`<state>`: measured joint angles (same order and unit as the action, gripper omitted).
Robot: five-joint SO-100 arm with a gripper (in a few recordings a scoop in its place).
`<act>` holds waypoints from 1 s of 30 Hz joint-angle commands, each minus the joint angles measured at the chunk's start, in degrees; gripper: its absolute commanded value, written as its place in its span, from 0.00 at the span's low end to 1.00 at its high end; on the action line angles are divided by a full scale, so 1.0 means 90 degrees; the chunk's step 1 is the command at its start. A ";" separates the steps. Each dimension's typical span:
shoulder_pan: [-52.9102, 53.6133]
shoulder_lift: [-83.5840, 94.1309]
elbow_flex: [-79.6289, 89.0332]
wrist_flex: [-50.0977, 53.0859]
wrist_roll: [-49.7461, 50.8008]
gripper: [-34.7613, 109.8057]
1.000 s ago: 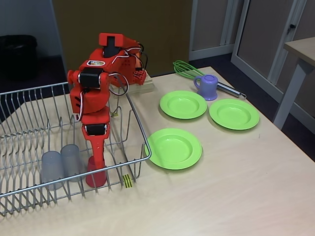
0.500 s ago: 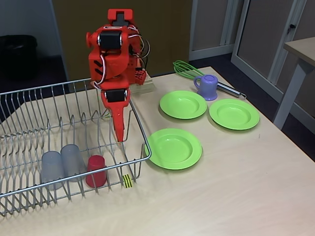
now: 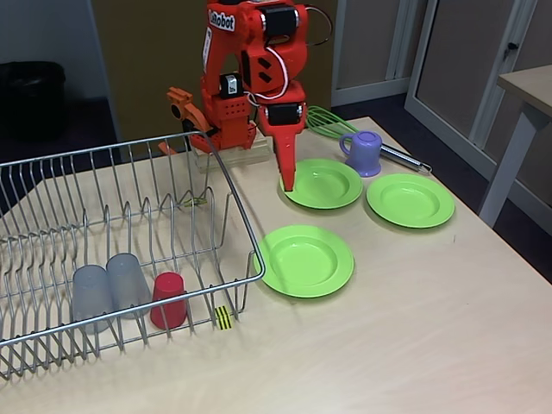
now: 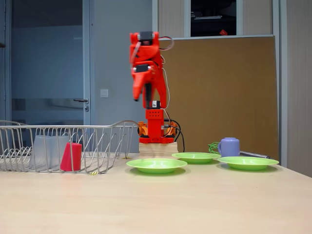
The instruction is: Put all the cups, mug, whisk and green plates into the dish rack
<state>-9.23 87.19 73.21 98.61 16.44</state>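
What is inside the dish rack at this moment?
Inside the dish rack, near its front, stand two grey cups and one red cup, all upside down. The other rows are bare wire. Whether anything sits under the cups cannot be seen.

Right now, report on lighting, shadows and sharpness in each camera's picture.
In a fixed view from above, light is soft and even: the three green plates cast faint shadows, and the dish rack and whisk look sharp. In the low side-on fixed view, the table carries a bright sheen, and the grey cups blur into the rack wires.
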 commanded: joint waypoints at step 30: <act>-0.7275 0.0459 0.1582 -0.1680 1.1182 0.55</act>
<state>-70.40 90.62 86.84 85.43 110.74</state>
